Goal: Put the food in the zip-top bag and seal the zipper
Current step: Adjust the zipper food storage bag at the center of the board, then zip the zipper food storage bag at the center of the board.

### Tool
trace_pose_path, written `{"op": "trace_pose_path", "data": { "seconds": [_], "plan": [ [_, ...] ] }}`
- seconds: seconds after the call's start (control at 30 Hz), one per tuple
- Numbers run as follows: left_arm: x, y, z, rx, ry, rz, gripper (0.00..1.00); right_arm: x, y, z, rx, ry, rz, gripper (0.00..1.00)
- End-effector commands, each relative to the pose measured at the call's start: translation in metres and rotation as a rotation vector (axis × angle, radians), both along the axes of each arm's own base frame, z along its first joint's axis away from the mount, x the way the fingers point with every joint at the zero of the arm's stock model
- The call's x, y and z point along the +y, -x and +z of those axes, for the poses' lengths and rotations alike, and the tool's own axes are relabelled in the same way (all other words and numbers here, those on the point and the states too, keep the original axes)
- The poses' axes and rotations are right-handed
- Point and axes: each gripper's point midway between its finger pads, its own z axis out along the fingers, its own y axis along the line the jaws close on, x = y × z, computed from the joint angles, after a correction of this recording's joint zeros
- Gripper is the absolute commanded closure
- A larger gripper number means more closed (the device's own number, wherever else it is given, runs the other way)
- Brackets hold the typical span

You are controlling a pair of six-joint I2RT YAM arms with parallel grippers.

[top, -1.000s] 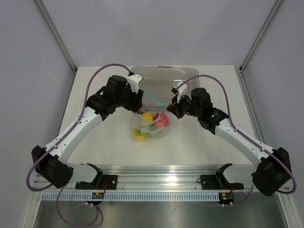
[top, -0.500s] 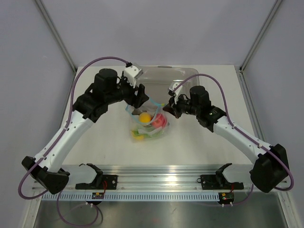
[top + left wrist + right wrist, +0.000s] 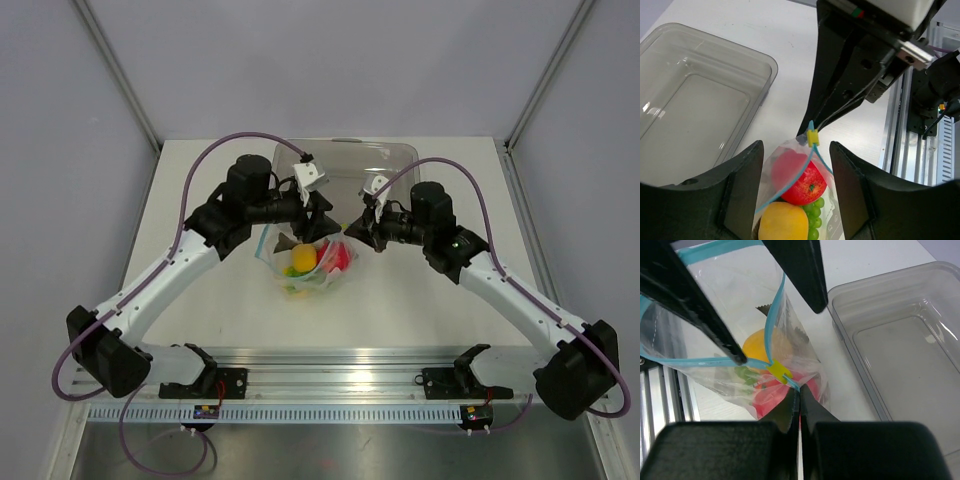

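Food (image 3: 802, 177) sits inside the bag (image 3: 308, 262) mid-worktop (image 3: 400, 300). The right tool (image 3: 800, 405) pinches the zipper (image 3: 772, 325) beside its slider (image 3: 780, 371); the left tool (image 3: 796, 150) gapes empty astride the mouth. Sealing apparently remains.

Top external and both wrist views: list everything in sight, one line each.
zip-top bag: 1, clear, mid-table between the tools
zipper: 1, teal-blue, along the bag mouth, strips parted
slider: 1, yellow, on the zipper near the right tool
red round fruit: 1, red, inside the bag
yellow round fruit: 1, yellow, inside the bag
grape bunch: 1, green, inside the bag
tray: 1, grey-clear, beyond the bag
table: 1, white, under everything
rail: 1, silver, near edge
cables: 2, purple, looping over the arms
left tool: 1, black, open, straddling the bag
right tool: 1, black, shut on the zipper's end
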Motion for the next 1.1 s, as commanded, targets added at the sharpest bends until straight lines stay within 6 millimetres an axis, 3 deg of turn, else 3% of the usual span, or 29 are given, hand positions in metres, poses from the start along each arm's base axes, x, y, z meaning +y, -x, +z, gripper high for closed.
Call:
{"op": "trace_pose_path", "data": {
  "seconds": [0.0,0.4,0.63,0.87,0.9,1.07],
  "plan": [
    [-0.015,0.001,0.020,-0.046,0.070,-0.080,0.43,-0.002,0.008,0.025,-0.071,-0.054,0.032,1.00],
    [-0.020,0.005,0.002,0.028,0.044,-0.084,0.47,-0.002,0.007,0.024,-0.066,-0.046,0.031,1.00],
    [-0.020,0.007,-0.008,0.066,0.052,-0.076,0.64,-0.001,0.005,0.022,-0.060,-0.046,0.026,1.00],
    [-0.026,0.010,-0.006,0.099,0.079,-0.101,0.66,-0.001,0.005,0.019,-0.049,-0.041,0.024,1.00],
    [-0.026,0.009,-0.006,0.100,0.081,-0.100,0.74,-0.002,0.005,0.019,-0.055,-0.040,0.023,1.00],
    [-0.029,0.008,-0.009,0.126,0.073,-0.107,0.97,-0.004,0.005,0.019,-0.058,-0.037,0.015,1.00]
  ]
}}
